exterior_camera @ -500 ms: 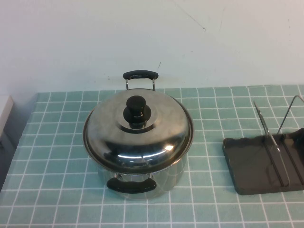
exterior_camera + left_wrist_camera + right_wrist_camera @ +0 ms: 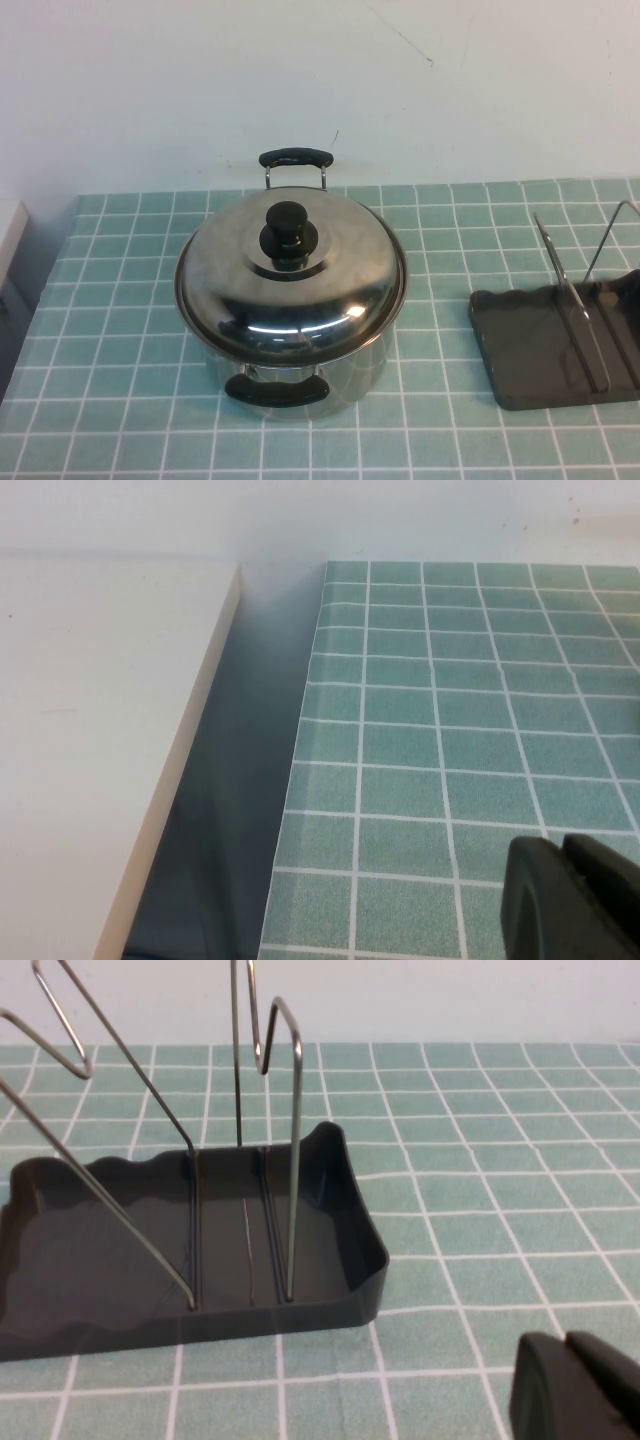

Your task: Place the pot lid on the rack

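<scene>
The shiny steel pot lid [image 2: 330, 270] with its black knob [image 2: 288, 235] sits on the steel pot [image 2: 300, 385] at the table's middle. The dark rack [image 2: 540, 350] with wire loops [image 2: 575, 290] stands at the right edge; it also shows in the right wrist view [image 2: 200, 1250]. Neither arm shows in the high view. My left gripper [image 2: 565, 895] is shut and empty over the tiled cloth near the table's left edge. My right gripper [image 2: 570, 1385] is shut and empty, just beside the rack.
The table carries a green tiled cloth [image 2: 120, 300]. A white ledge [image 2: 100, 760] lies past the table's left edge, with a gap between. A white wall [image 2: 320, 80] stands behind.
</scene>
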